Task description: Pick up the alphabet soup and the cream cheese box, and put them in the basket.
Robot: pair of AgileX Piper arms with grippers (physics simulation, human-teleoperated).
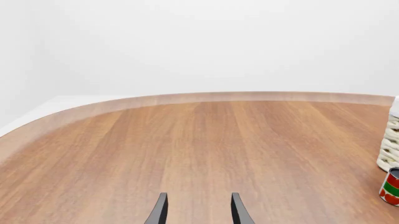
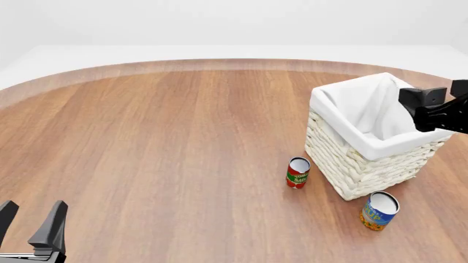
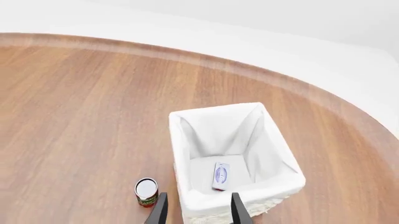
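The cream cheese box [image 3: 221,175] is seen lying inside the basket [image 2: 343,164]; both the left gripper [image 2: 30,220] and the right gripper [image 3: 196,205] are spread apart, empty.

Alphabet soup [image 2: 380,210]: blue can, upright on table, just beside basket [image 2: 351,164] near corner. Cream cheese box [image 3: 221,176]: flat on lining inside basket. Basket: white wicker, upright.

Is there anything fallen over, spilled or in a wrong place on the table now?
Nothing stands out. The alphabet soup and the red-and-green can both stand upright on the table beside the basket, and the cream cheese box lies flat on the basket's lining. No spill or damage is visible.
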